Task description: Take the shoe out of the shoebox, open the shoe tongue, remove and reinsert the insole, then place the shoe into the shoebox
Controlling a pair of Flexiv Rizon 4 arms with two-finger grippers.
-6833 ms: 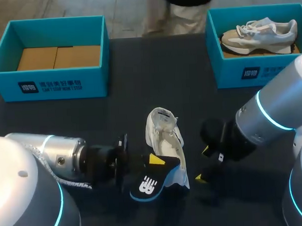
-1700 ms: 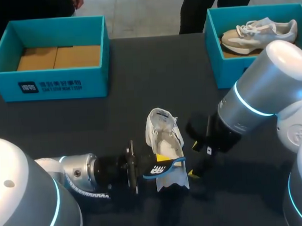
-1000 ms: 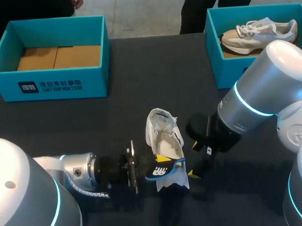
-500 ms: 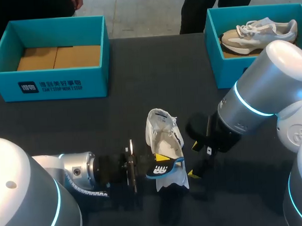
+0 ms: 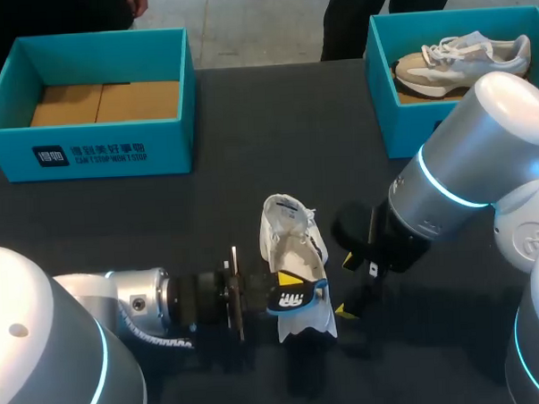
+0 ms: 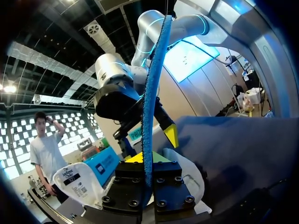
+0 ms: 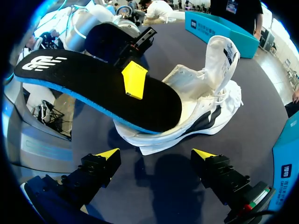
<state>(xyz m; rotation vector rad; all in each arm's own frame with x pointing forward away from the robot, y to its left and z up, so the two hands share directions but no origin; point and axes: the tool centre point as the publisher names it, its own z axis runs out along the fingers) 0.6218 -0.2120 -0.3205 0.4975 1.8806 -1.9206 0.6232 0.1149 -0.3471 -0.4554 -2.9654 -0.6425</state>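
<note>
**Left jaws clamp the insole over the sneaker; right jaws stand open beside it**

The left jaws are closed flat on the middle part of the black, blue-edged insole [image 5: 292,298]. In the left wrist view the insole shows edge-on, rising straight out from between the two fingers. In the right wrist view one yellow fingertip [image 7: 134,79] of the left arm presses on the insole's top face. The insole's far end lies over the mouth of the white sneaker [image 5: 294,241]; whether it touches the inside I cannot tell.

The right jaws are spread wide with nothing between them. Their yellow tips [image 7: 105,153] hang over bare desk just beside the sneaker.

In the head view the sneaker rests on the dark desk [image 5: 249,140] in the lower middle of the frame. Its tongue [image 5: 286,207] is folded up and back, so the opening gapes. The left arm [image 5: 140,306] comes in from the lower left and the right arm [image 5: 466,184] from the right, so the sneaker sits between the two sets of jaws.

An open teal shoebox [image 5: 88,152] stands at the upper left, well apart from the sneaker, with brown cardboard [image 5: 104,102] on its floor. A second teal shoebox [image 5: 427,132] at the upper right holds a beige-and-white sneaker [image 5: 465,59].
</note>
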